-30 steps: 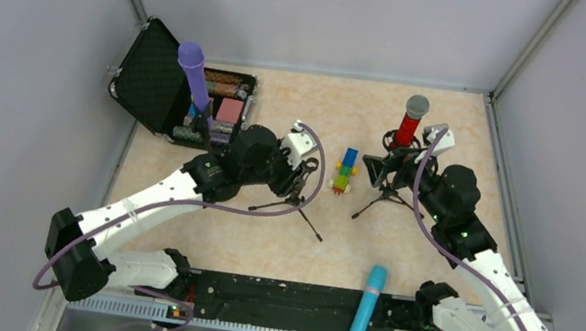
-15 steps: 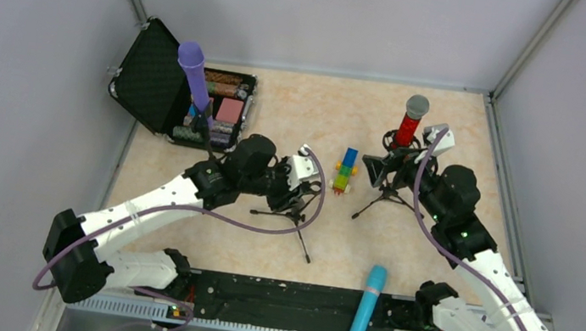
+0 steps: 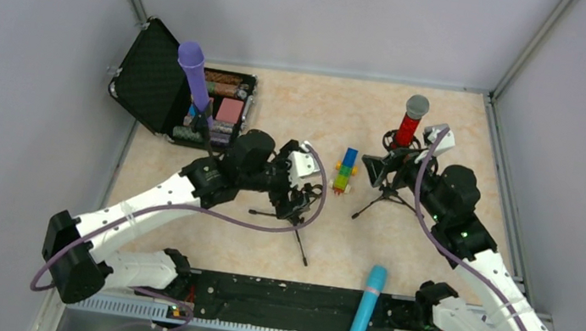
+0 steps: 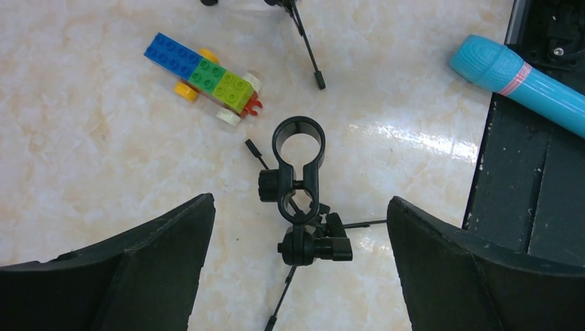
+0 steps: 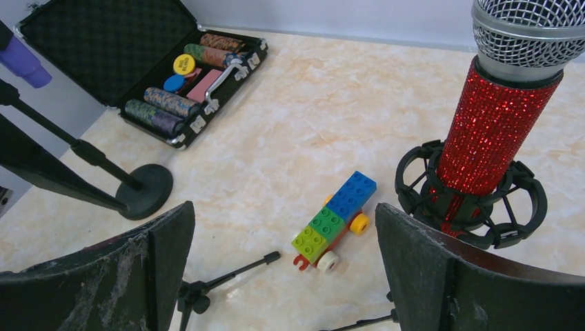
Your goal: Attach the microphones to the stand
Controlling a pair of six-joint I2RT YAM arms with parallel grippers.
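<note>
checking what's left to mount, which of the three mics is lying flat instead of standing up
The cyan-blue microphone: it lies flat on its side, while the purple microphone and the glittery red microphone stand upright.

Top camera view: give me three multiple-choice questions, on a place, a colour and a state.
1. Where does the cyan-blue plastic microphone lie? A in a case; B across the black base strip; C in a stand.
2. The ball-headed microphone in the black shock-mount stand is: A purple; B green; C glittery red.
3. The left gripper is: A open, empty; B shut on a microphone; C shut on a toy.
Key: B, it rests on the strip; C, red glitter rises above the mount; A, its fingers stand wide apart, touching nothing.
</note>
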